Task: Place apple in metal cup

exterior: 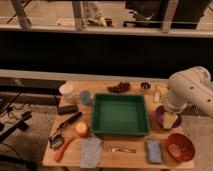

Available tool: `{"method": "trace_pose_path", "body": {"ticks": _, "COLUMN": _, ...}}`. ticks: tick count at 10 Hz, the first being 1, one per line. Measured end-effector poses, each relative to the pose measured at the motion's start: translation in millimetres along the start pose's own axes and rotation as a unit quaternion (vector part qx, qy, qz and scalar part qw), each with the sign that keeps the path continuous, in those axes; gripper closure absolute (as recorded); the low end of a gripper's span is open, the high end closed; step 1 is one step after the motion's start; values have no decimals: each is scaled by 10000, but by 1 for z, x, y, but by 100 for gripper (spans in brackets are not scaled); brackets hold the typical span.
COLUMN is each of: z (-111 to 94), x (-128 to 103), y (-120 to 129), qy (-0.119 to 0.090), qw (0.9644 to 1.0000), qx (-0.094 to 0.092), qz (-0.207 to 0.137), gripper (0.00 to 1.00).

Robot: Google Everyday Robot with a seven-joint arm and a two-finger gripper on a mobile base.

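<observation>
On the table (pixel 127 159), front left: apple (pixel 81 129), just beside the green tray (pixel 120 134).
Far edge: metal cup (pixel 145 86), tray between it and the apple.
Gripper (pixel 170 119): right side, over what may be a purple bowl (pixel 160 114); jaws wide, holding nothing.

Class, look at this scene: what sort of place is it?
Probably a robotics test area: a wooden table set with a green tray and an apple, metal posts behind, the gripper hanging over the purple bowl at right.
</observation>
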Motion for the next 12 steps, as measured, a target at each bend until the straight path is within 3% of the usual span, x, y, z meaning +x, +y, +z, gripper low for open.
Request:
{"method": "trace_pose_path", "body": {"ticks": 8, "z": -3, "x": -4, "y": 3, "qy": -81, "qw": 9999, "qx": 72, "qz": -71, "gripper": 20}}
{"method": "trace_pose_path", "body": {"ticks": 10, "z": -10, "x": -25, "y": 9, "qy": -258, "qw": 9993, "qx": 171, "qz": -226, "gripper": 20}}
{"method": "trace_pose_path", "body": {"ticks": 12, "z": -21, "x": -67, "y": 18, "qy": -476, "qw": 9974, "qx": 258, "qz": -473, "gripper": 20}}
